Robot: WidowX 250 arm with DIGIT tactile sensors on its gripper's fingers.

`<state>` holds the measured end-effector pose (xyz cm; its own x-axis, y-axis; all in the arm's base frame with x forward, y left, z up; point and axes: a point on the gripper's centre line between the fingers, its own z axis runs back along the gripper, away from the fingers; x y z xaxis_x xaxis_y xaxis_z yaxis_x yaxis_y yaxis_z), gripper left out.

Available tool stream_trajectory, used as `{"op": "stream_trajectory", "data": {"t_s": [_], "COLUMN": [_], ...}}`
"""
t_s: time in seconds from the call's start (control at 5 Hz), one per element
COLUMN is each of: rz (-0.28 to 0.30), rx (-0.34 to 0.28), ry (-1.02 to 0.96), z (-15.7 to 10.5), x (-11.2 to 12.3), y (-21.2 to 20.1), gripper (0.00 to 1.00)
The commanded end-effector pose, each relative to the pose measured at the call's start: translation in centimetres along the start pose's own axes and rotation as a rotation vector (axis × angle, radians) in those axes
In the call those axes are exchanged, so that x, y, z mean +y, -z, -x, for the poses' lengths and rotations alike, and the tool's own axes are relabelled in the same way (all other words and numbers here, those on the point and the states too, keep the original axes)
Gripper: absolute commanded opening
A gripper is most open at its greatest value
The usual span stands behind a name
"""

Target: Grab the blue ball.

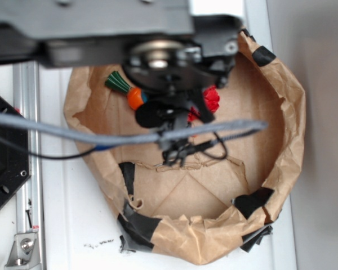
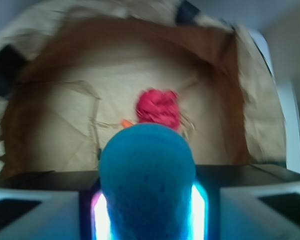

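The fingers (image 2: 147, 215) are clamped on the blue ball (image 2: 147, 175), which fills the near middle of the wrist view between them. Just beyond it lies the red ruffled wad (image 2: 158, 108) on the floor of the brown paper basin (image 2: 50, 125); the orange toy carrot (image 1: 136, 97) rests nearby.

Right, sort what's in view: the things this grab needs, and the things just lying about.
Needed for the grab:
- blue ball, filling the wrist view between the fingers
- gripper, closed on the ball

Just lying about:
- red ruffled wad, on the paper beyond the ball
- toy carrot, partly under the arm
- brown paper bowl, holding them all
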<state>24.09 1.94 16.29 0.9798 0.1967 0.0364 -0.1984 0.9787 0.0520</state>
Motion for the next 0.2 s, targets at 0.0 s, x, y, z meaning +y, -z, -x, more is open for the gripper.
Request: {"op": "stream_trajectory", "data": {"t_s": [0.0], "rz": [-0.022], "rx": [-0.028], "ry": [-0.024], "z": [-0.67], "x": [-1.41], "y": [-1.05], "gripper": [0.0]}}
